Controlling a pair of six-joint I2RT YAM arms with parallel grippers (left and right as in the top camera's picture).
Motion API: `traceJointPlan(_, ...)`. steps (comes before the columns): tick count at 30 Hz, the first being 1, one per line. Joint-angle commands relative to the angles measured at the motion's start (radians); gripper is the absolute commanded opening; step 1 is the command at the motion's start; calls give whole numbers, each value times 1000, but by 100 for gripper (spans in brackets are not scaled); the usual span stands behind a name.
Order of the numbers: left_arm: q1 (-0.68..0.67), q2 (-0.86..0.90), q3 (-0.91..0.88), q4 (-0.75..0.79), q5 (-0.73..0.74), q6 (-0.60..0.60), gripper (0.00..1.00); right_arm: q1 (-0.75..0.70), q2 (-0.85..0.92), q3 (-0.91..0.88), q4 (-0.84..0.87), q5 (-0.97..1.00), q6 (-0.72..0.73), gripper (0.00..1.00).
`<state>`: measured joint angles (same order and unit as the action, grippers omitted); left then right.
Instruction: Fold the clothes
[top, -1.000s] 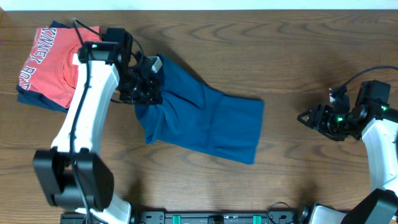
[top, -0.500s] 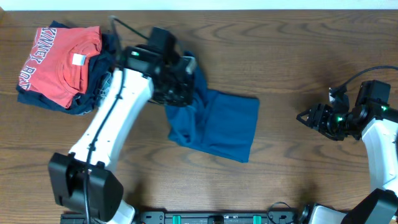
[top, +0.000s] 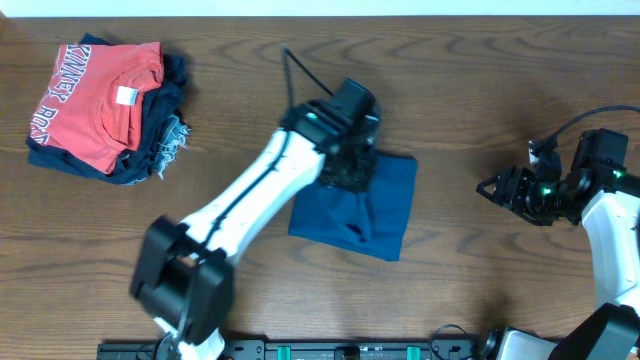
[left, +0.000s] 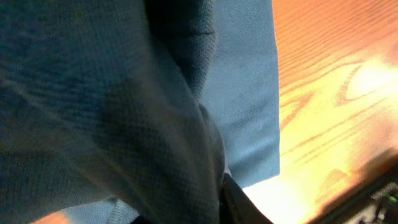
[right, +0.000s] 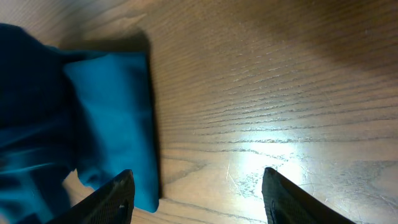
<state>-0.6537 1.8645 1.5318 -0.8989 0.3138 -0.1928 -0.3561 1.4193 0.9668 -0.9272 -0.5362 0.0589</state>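
A blue garment (top: 372, 210) lies mid-table, its left part folded over toward the right. My left gripper (top: 350, 160) is above its upper part, letting go of a fold of the blue cloth, which fills the left wrist view (left: 124, 99). My right gripper (top: 492, 188) is open and empty at the right of the table, apart from the garment; the right wrist view shows the blue garment (right: 112, 124) ahead of its spread fingers (right: 199, 199).
A stack of folded clothes topped by a red shirt (top: 85, 95) over dark garments (top: 150, 150) sits at the far left. Bare wooden table (top: 480, 90) surrounds the blue garment.
My left gripper has carried the garment's left end rightward across the table, folding it over the rest. The right arm has not moved.
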Motion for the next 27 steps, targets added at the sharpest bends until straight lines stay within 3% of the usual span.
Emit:
traceJointPlan(1,-34,41,-6,14,-8,-53,31,-5,4,-2,0,-19,-16,64)
traceJointPlan(6,-49,27,40,-9,18,-68,45,-5,4,-2,-2,-29,-18,65)
traceJointPlan(11,-29,-32,161,-126,6,-60,50,-5,4,-2,-10,-67,-69,65)
traceJointPlan(17,21,-95,190,-216,-293,-39,53,-5,4,-2,-10,-66,-69,66)
traceJointPlan(22,77,-47,123,-185,-296,-2,26,-5,4,-2,-5,-66,-69,66)
traceJointPlan(27,112,55,50,-121,-295,24,9,-5,4,-2,-4,-66,-69,66)
